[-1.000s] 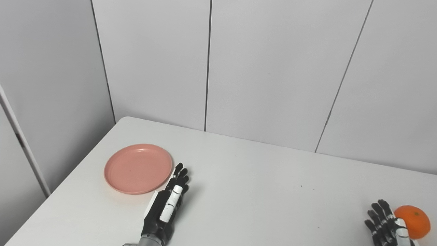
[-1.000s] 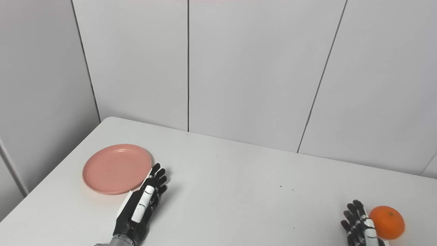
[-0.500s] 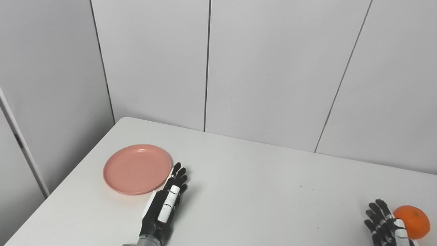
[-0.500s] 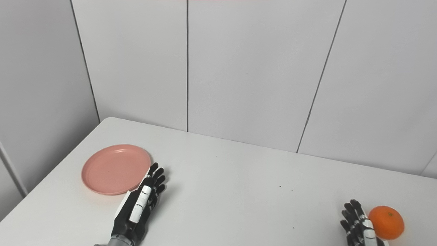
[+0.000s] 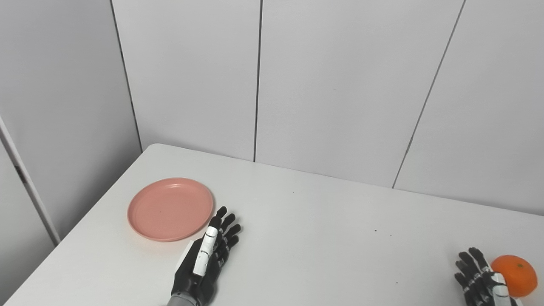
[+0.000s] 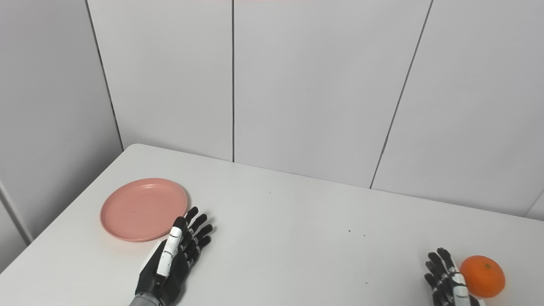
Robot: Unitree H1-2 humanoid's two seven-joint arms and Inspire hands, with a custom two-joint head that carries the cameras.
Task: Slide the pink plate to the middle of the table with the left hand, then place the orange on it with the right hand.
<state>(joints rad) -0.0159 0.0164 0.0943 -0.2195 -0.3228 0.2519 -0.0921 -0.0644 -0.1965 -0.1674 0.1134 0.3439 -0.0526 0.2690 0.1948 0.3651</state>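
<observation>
My right hand (image 5: 480, 280) was cropped — grip seemingly empty beside the round orange (image 5: 514, 275); left hand (image 5: 208, 259) splayed, empty, by the smooth pink plate (image 5: 170, 209).

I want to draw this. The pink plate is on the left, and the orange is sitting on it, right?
Not quite. The pink plate is on the left, but it has nothing on it. The left eye view shows the orange far right on the table, beside the right hand.

Bare white table (image 5: 323, 238) between pink plate (image 5: 170, 209) and orange (image 5: 514, 275); nothing blocking mid-table.
</observation>
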